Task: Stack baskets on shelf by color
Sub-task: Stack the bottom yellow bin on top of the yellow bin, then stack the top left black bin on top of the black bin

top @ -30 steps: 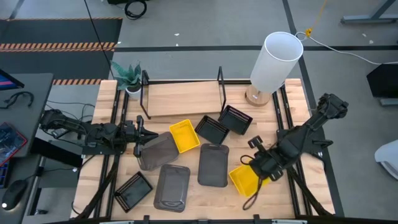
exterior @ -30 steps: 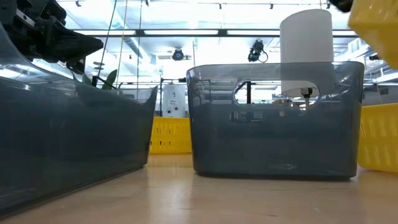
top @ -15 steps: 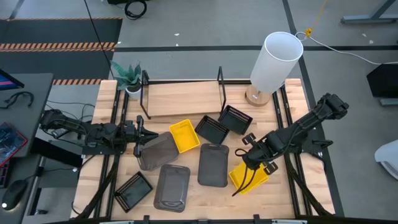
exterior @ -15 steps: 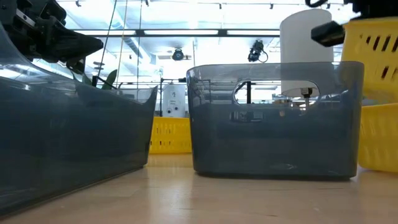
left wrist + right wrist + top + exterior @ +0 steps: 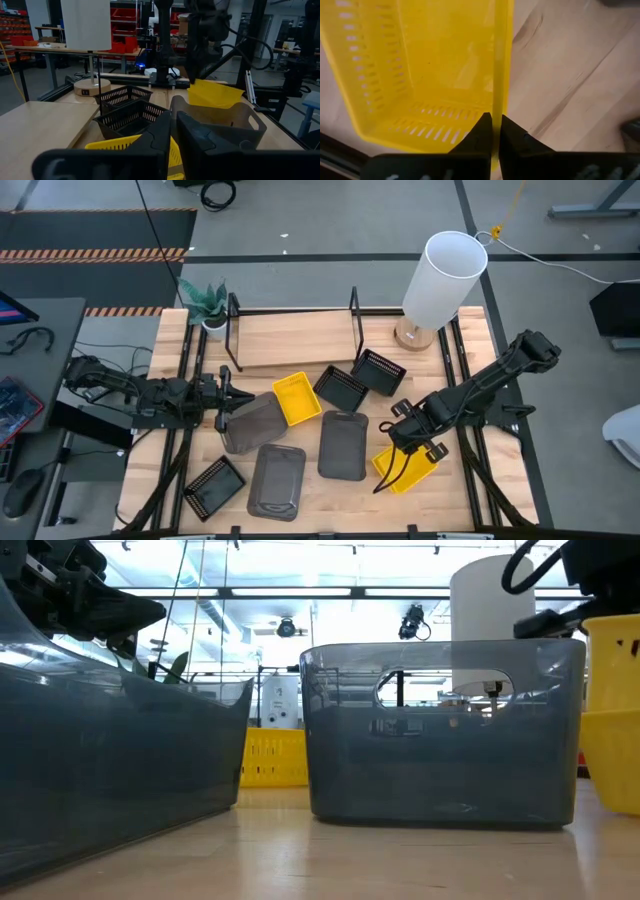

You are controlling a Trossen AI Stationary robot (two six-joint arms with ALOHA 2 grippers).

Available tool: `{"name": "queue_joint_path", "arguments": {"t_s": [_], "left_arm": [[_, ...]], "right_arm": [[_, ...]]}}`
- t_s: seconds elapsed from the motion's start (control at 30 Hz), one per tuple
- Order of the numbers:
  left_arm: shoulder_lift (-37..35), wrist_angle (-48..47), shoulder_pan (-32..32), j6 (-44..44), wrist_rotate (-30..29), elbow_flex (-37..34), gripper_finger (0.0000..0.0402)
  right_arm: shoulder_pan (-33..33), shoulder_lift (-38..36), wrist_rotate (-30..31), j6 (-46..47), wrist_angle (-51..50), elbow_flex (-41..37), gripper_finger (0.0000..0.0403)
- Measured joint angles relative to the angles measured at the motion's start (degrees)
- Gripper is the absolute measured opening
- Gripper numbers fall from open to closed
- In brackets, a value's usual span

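Shelf (image 5: 295, 338): board is seen bare at the table's far side; no basket is placed on it yet.
Right gripper (image 5: 493, 131): fingers are clamped on the wall of a yellow basket (image 5: 407, 468), which is held at the table's right front, near a grey basket (image 5: 343, 445).
Left gripper (image 5: 226, 403): fingers are shut on nothing, above a tilted grey basket (image 5: 252, 423) at the left.
Second yellow basket (image 5: 296, 398): is set mid-table, just in front of the shelf.
Black mesh baskets: two (image 5: 341, 388) (image 5: 379, 372) lie beside the shelf's right end, one (image 5: 214, 487) at the front left.
Third grey basket (image 5: 277, 480): rests at the front.
Progress: judged barely begun; a yellow stack is being formed, all baskets remain to be shelved.
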Motion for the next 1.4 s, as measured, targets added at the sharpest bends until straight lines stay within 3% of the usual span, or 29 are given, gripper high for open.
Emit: {"name": "queue_joint_path", "arguments": {"t_s": [0.47,0.87,1.07,1.4], "left_arm": [[0.02,0.00,0.00,-0.01,-0.01,-0.01,0.0034],[0.02,0.00,0.00,-0.02,-0.02,-0.02,0.0029],[0.01,0.00,0.01,-0.02,-0.02,-0.01,0.0032],[0.00,0.00,0.01,-0.02,-0.02,0.00,0.0033]], "right_arm": [[0.06,0.02,-1.90,2.28,1.71,-0.38,0.0054],[-0.48,0.00,-2.03,2.67,3.61,0.00,0.0159],[-0.51,0.02,-0.35,2.74,0.22,4.51,0.0191],[-0.33,0.00,0.72,5.39,-3.64,15.09,0.0194]]}}
